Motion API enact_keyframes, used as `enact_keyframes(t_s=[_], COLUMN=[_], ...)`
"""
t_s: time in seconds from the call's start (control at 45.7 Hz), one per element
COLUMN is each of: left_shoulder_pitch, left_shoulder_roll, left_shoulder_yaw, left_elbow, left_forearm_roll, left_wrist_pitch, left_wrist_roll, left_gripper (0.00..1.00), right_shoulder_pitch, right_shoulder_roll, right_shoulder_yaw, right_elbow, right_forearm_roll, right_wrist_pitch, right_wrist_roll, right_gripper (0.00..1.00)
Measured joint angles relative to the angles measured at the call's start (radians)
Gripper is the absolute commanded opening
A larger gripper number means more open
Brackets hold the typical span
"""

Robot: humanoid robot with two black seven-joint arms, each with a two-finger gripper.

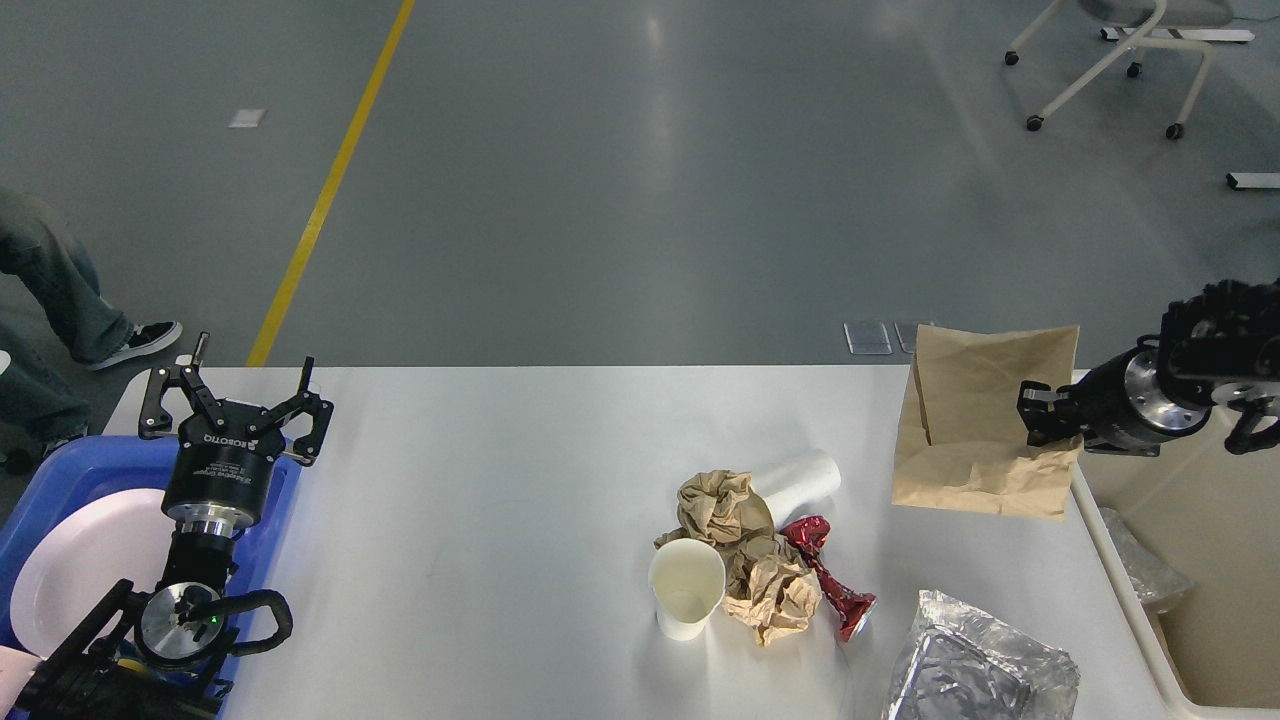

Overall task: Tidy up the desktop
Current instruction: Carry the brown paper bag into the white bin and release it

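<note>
1. The desktop (520,480) is the large white tabletop filling the near half of the view, flanked by a blue tray (40,480) at its left end and a cream-white bin (1200,560) at its right end.
2. The right gripper (1030,415), at the far right, is clamped on the right edge of a brown paper bag (975,430). The bag hangs upright, lifted, its lower edge near the desktop's right edge beside the bin. By judgement this is the step in hand: carrying the bag to the bin.
3. The left gripper (235,395) stands at the far left above the tray with its fingers spread and nothing between them. A white plate (80,570) lies in the tray.
4. Judged done: the plate is in the tray, and something crinkled and translucent lies in the bin.
5. Judged left: a cluster at centre right, comprising an upright paper cup (688,588), a white cup on its side (798,480), crumpled brown paper (745,550) and a red crushed wrapper (830,580), all touching or just beside one another; also a foil bag (975,665) at the near right edge.
6. Overall, much of the clearing remains.
</note>
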Motion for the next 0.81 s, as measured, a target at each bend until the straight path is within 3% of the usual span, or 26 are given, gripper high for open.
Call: enact_keyframes(t_s=[0.241, 0.307, 0.591, 0.81], left_shoulder_pitch=[0.000, 0.000, 0.000, 0.000], left_shoulder_roll=[0.000, 0.000, 0.000, 0.000], left_shoulder_yaw=[0.000, 0.000, 0.000, 0.000], left_elbow=[0.000, 0.000, 0.000, 0.000], left_forearm_roll=[0.000, 0.000, 0.000, 0.000], left_wrist_pitch=[0.000, 0.000, 0.000, 0.000], left_wrist_roll=[0.000, 0.000, 0.000, 0.000], left_gripper=[0.96, 0.96, 0.96, 0.96], right_shoulder_pitch=[0.341, 0.427, 0.533, 0.457], right_shoulder_roll=[-0.069, -0.091, -0.161, -0.275], right_shoulder_yaw=[-0.118, -0.144, -0.227, -0.294], right_elbow=[0.265, 0.330, 0.424, 0.297], right_forearm_roll=[0.002, 0.007, 0.014, 0.016], right_wrist_pitch=[0.112, 0.135, 0.121, 0.039], right_wrist_roll=[-0.142, -0.161, -0.172, -0.171], right_gripper=[0.00, 0.00, 0.00, 0.00])
